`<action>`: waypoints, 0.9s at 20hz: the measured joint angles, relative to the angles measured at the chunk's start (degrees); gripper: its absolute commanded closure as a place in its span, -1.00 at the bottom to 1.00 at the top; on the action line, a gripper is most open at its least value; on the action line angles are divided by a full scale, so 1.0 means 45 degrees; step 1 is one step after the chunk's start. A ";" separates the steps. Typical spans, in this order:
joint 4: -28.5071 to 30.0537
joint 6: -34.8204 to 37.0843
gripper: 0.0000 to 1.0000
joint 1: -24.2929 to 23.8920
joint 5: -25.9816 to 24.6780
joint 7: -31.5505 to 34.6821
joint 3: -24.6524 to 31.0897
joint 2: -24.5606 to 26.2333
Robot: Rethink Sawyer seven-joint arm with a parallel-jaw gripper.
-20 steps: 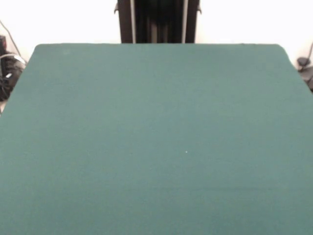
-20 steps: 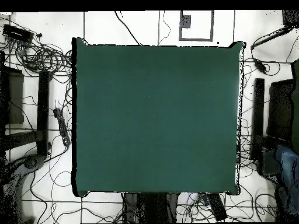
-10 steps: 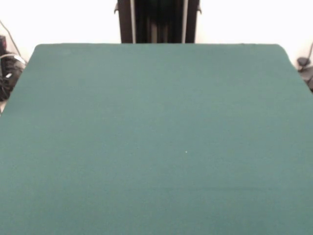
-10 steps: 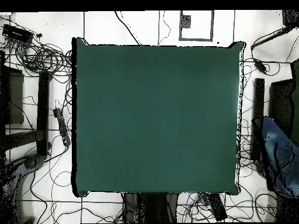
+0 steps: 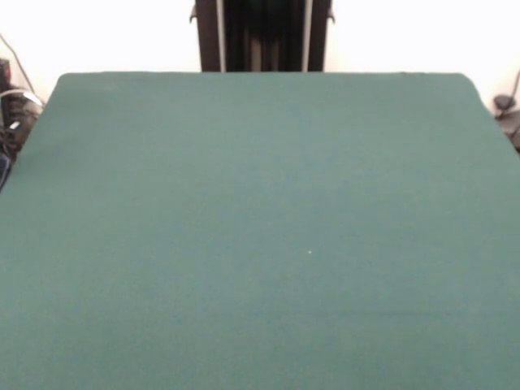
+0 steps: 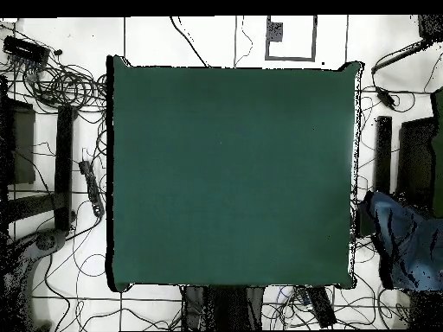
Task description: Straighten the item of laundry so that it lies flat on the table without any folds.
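The tabletop (image 6: pixel 232 173) carries no jeans. Blue denim (image 6: pixel 405 251) hangs just beyond its right edge overhead, near the robot's end. The tool shows in neither view, so its state and the denim's bearing from it cannot be told.

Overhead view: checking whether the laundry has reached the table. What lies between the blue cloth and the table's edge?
Only a narrow strip of cable-strewn floor, in the overhead view; the blue cloth is wholly off the table.

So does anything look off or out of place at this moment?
Yes. The table carries no laundry at all. A blue denim-like mass sits just beyond the table's right edge in the overhead view, off the cloth. The front view shows only a sliver of blue at its left border. The gripper is not visible.
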 measured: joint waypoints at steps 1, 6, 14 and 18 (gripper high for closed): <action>0.0003 0.0001 1.00 0.0167 -0.0046 0.0000 -0.0087 0.0000; 0.0041 0.0000 1.00 0.1302 -0.0256 0.0103 -0.0738 -0.0001; 0.0247 0.0000 1.00 0.2802 -0.0264 0.0400 -0.1631 -0.0004; 0.0389 -0.0003 1.00 0.3707 -0.0262 0.0874 -0.2211 -0.0005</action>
